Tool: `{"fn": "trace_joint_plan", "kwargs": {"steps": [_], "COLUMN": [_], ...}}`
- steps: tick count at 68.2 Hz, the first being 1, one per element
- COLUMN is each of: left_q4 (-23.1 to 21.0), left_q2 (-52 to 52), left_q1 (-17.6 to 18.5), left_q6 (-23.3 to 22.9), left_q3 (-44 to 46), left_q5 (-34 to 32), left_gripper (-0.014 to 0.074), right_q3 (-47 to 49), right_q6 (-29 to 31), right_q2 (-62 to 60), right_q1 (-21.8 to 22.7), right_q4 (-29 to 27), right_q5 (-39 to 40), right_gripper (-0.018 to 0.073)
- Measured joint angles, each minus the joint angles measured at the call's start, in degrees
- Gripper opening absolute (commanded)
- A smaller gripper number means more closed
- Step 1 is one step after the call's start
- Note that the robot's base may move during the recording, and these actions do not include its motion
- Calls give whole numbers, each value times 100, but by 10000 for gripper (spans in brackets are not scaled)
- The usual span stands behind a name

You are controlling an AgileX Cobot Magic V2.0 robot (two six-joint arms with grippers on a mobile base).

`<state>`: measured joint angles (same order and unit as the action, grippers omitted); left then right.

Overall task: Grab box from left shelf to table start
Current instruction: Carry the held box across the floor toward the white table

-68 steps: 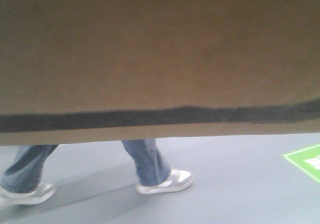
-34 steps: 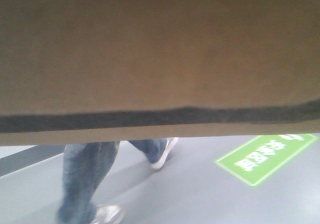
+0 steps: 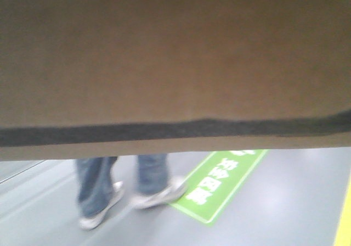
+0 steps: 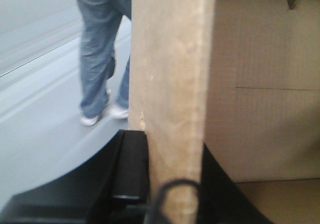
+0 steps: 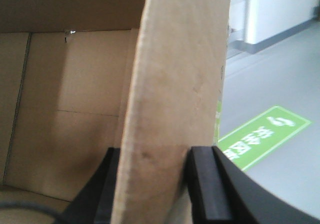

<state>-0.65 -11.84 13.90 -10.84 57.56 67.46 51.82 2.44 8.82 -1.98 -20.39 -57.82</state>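
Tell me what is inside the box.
Both wrist views show only bare cardboard walls and floor inside the box. The gripped side walls and the fingers hide the rest.

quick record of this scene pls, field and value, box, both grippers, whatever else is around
box: brown cardboard, fills most of the front view
left gripper: shut on a box wall
right gripper: shut on a box wall, a finger on each side
person: jeans, white shoes, beyond the box
floor sign: green, white lettering
floor: grey
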Motion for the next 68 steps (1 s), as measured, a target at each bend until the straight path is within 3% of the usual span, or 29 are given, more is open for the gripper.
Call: {"fn": "trace_joint_plan", "kwargs": {"steps": [68], "left_q4": [0], "left_q2": [0], "left_q1": [0], "left_q6": [0], "left_q3": [0], "left_q5": [0], "left_gripper": [-93], "right_q3": [0], "right_q6": [0], "right_q2": [0], "right_q1": [0], "right_q4": [-4], "right_q5": [0], "right_gripper": [62]}}
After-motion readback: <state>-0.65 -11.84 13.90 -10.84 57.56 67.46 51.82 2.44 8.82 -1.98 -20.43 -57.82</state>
